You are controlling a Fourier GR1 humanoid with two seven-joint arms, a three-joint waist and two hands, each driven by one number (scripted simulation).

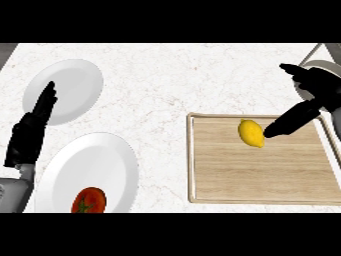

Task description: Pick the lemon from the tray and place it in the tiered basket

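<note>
reaching stage: lemon (251,133) not yet lifted, lying on the far part of the wooden tray (269,172) at right.
left to do: grasp, lift, carry to the tiered basket, which i cannot make out for certain.
right hand (306,107): spread wide, one fingertip at the lemon's right side, holding nothing.
left hand (31,125): resting at left, fingers straight.

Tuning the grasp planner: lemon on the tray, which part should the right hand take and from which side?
Take the lemon across its narrow middle, thumb and fingers on the two long sides. It lies flat on the wooden tray, long axis running roughly up-down in the view, so the pointed ends give little to hold. Probably best to come from above and the right, where the right hand already is, fingers extended, a tip at the lemon's right side.
</note>
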